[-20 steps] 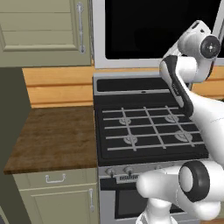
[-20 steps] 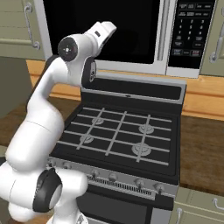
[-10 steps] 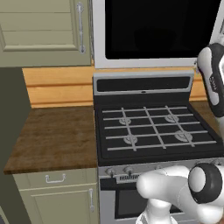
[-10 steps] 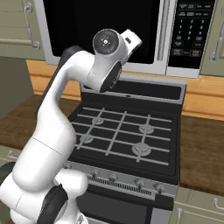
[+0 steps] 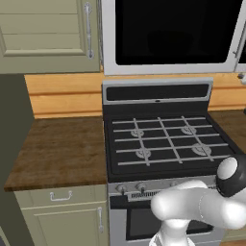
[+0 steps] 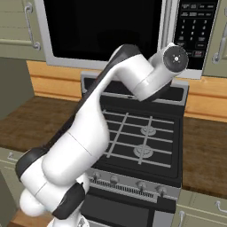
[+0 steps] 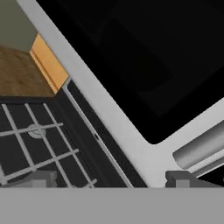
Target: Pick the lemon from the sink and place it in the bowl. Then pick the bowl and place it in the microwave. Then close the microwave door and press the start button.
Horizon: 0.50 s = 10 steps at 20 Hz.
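The microwave (image 5: 109, 67) hangs above the black stove, its wide door (image 6: 102, 31) flush with the body. The black glass hides the inside. Its vertical bar handle (image 6: 167, 22) stands beside the control panel (image 6: 195, 26). In the hand view, my gripper (image 7: 111, 180) is open with nothing between its fingertips (image 7: 39, 179). It looks along the door's lower silver frame (image 7: 109, 113) toward the handle (image 7: 201, 146). My wrist (image 6: 176, 57) is raised just below the control panel. The lemon, the bowl and the sink are out of view.
The black stove (image 5: 163, 139) with its grates sits directly under the microwave. Wooden counters flank it on the left (image 5: 57, 149) and right (image 6: 204, 150). A beige wall cabinet (image 5: 43, 33) hangs left of the microwave, with drawers (image 5: 57, 196) below the counter.
My arm has swung rightward across the front of the microwave, from its left part to below the control panel. The gripper stays open.
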{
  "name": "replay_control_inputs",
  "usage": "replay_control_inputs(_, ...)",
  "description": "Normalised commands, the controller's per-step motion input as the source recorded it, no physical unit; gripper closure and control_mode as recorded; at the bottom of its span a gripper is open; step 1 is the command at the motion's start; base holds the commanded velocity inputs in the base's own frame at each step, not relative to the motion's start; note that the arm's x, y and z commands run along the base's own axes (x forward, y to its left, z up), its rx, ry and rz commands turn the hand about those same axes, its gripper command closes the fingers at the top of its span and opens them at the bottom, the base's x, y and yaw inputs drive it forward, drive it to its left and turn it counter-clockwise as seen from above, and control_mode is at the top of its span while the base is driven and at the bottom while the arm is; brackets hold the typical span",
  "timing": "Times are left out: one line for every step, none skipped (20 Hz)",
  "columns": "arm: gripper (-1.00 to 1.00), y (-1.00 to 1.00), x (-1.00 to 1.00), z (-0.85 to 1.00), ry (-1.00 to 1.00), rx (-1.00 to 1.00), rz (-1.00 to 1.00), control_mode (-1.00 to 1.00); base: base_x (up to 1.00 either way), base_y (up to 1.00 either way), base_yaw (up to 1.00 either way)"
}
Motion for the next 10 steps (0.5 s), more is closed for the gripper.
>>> replay_control_inputs(-1.0, -0.66, 0.19, 0.0, -0.16, 0.06, 0.23, -1.0, 0.0, 0.0, 0.0)
replay_control_inputs(-1.0, -0.51, 0.32, 0.0, -0.16, 0.05, 0.21, -1.0, 0.0, 0.0, 0.0)
replay_control_inputs(-1.0, -0.6, 0.34, 0.0, -0.17, 0.03, 0.19, -1.0, 0.0, 0.0, 0.0)
replay_control_inputs(-1.0, -0.4, 0.45, 0.0, -0.13, 0.01, 0.15, -1.0, 0.0, 0.0, 0.0)
replay_control_inputs(-1.0, -0.3, 0.48, 0.0, -0.15, 0.01, 0.16, -1.0, 0.0, 0.0, 0.0)
replay_control_inputs(-1.0, -0.4, 0.49, 0.0, -0.18, 0.0, 0.13, -1.0, 0.0, 0.0, 0.0)
replay_control_inputs(-1.0, -0.4, 0.42, 0.0, -0.19, 0.0, 0.13, -1.0, 0.0, 0.0, 0.0)
replay_control_inputs(-1.0, -0.31, 0.44, 0.0, -0.19, 0.0, 0.11, -1.0, 0.0, 0.0, 0.0)
replay_control_inputs(-1.0, -0.37, 0.39, 0.0, -0.17, 0.0, 0.11, -1.0, 0.0, 0.0, 0.0)
replay_control_inputs(-1.0, -0.48, 0.32, 0.0, -0.12, 0.0, 0.09, -1.0, 0.0, 0.0, 0.0)
